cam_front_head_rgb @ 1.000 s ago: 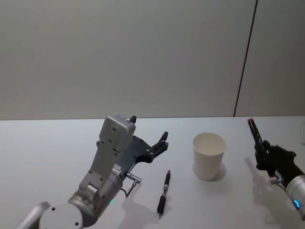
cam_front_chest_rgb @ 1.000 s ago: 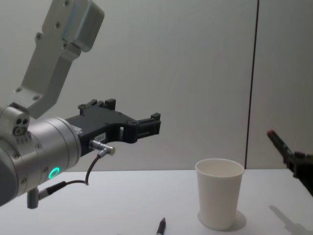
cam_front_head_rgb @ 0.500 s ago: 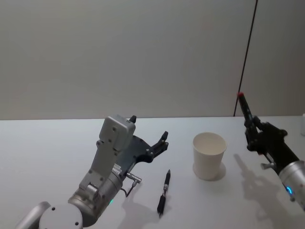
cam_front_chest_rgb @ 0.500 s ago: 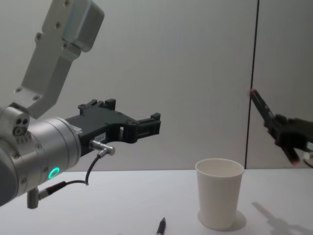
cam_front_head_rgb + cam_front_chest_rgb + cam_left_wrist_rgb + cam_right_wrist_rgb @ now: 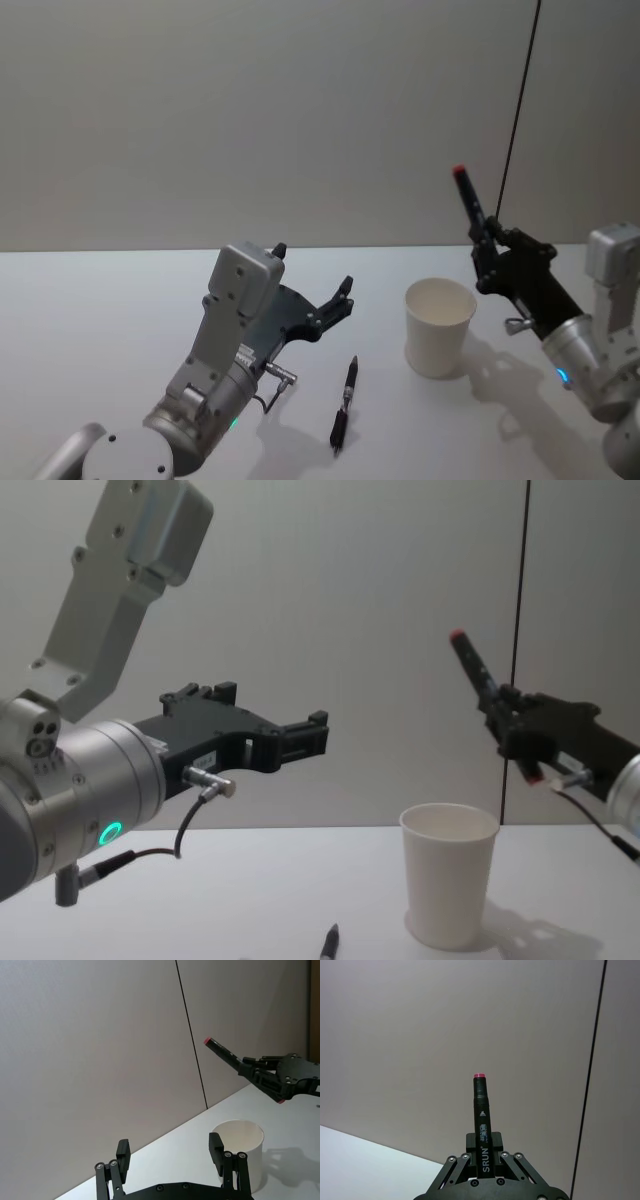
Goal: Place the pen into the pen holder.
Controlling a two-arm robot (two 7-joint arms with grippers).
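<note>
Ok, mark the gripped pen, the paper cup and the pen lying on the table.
gripped pen (image 5: pixel 468 200): head view, middle of its barrel.
paper cup (image 5: pixel 437 345): head view, outer wall.
table pen (image 5: pixel 344 402): head view, middle of its barrel.

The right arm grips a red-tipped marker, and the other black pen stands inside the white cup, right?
Not quite. The right end effector does grip the red-tipped marker, but the other black pen lies on the table beside the white cup, not inside it, as the head view shows.

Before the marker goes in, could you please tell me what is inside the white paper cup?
Inside the paper cup, bare inner wall shows; its near side hides the bottom.
</note>
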